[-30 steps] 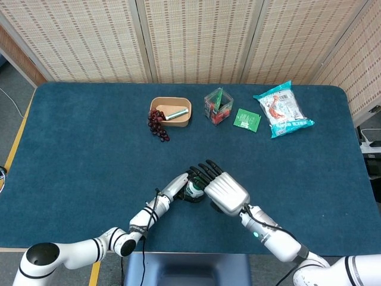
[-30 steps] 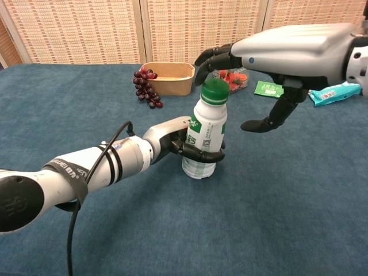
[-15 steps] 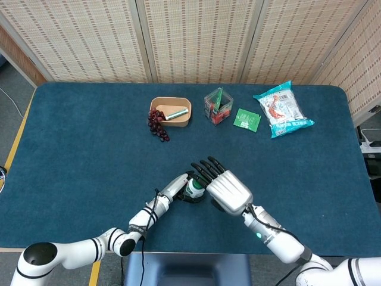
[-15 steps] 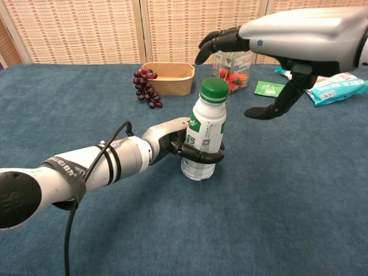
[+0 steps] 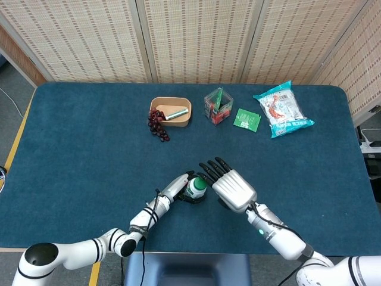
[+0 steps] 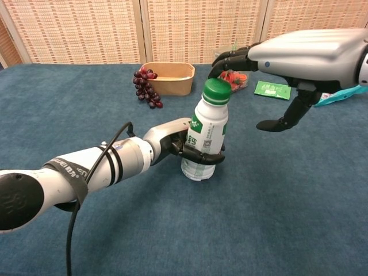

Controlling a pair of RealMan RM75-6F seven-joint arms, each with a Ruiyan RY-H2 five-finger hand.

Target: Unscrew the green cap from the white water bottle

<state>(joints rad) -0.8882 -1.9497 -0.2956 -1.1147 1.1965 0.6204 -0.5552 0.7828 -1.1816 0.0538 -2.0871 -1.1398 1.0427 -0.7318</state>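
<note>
Left hand grips the white plastic water bottle near the worktop's front edge; the spread, empty right hand should settle squarely over the round green cap before twisting.

At frame centre the left hand grips the upright white water bottle low on its body, green cap on. The right hand, upper right, hovers fingers spread beside the cap, not touching it.

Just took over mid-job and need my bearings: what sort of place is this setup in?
Probably an indoor lab or test room: a table covered in blue cloth, woven folding screens behind it, and staged snacks.
</note>
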